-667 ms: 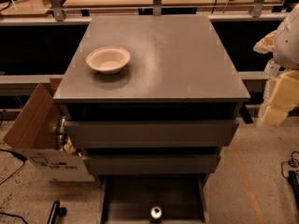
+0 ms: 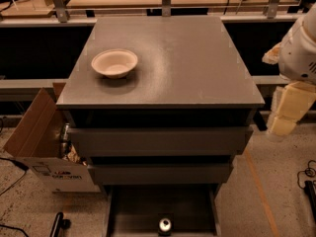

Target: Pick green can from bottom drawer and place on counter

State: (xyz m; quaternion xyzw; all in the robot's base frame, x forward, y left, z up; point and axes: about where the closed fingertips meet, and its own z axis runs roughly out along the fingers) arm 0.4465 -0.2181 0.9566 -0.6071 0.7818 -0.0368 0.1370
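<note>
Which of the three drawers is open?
The bottom drawer, pulled out with the green can inside; the two above are shut. Gripper hangs at right.

white rounded arm (image 2: 302, 53); cream, blocky tool (image 2: 289, 113) at the right edge.

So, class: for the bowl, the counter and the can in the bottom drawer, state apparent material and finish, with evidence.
The bowl: probably paper or moulded fibre, pale and matte. The counter: likely painted metal, dark grey with a soft sheen. The can: metal, its round top glints silver. The gripper, cream and plastic-looking, hangs right of the cabinet.
</note>
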